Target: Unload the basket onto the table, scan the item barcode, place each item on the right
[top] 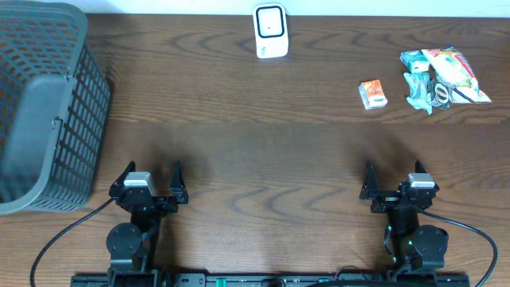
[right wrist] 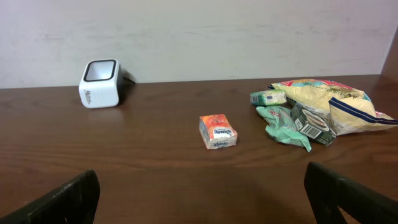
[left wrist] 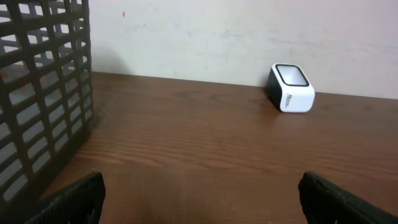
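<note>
Both arms sit at the near edge: the left gripper [top: 152, 174] is spread wide and holding nothing, and the right gripper [top: 394, 177] is just the same. The white scanner [top: 271, 30] stands at the far edge, centre. The small orange box [top: 372, 94] lies alone on the right half of the table [top: 255, 151] — a pile of snack packets [top: 443, 76] just to its right, not touching. Grey basket [top: 84, 119] on the left.
</note>
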Controlling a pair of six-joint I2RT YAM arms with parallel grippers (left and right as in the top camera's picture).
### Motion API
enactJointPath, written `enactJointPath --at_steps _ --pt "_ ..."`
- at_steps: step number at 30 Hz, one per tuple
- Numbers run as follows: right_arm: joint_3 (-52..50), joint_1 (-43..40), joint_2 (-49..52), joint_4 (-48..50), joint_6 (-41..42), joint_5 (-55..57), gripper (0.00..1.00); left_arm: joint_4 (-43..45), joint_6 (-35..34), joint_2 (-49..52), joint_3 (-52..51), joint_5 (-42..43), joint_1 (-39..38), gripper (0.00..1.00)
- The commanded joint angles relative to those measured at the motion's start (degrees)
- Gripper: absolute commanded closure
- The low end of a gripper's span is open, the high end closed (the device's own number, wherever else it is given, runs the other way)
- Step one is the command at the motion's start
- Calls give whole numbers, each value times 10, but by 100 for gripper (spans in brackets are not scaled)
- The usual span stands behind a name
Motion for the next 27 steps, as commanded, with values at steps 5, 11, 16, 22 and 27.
enactJointPath --at_steps 5,11,16,22,27 --pt "-1 0 -4 -4 -14 3 1 -25 1 -3 -6 12 -3 2" --pt "-1 0 -4 -5 -13 3 1 -25 2 -3 -6 12 -3 2" --pt "-1 0 -4 -3 -13 3 1 -25 2 -3 -6 12 -3 2" --pt "-1 0 -4 -3 -13 3 1 -25 1 -3 -6 12 -3 2" --pt "-1 0 -4 -3 -13 3 1 -25 2 -3 -6 12 -3 2"
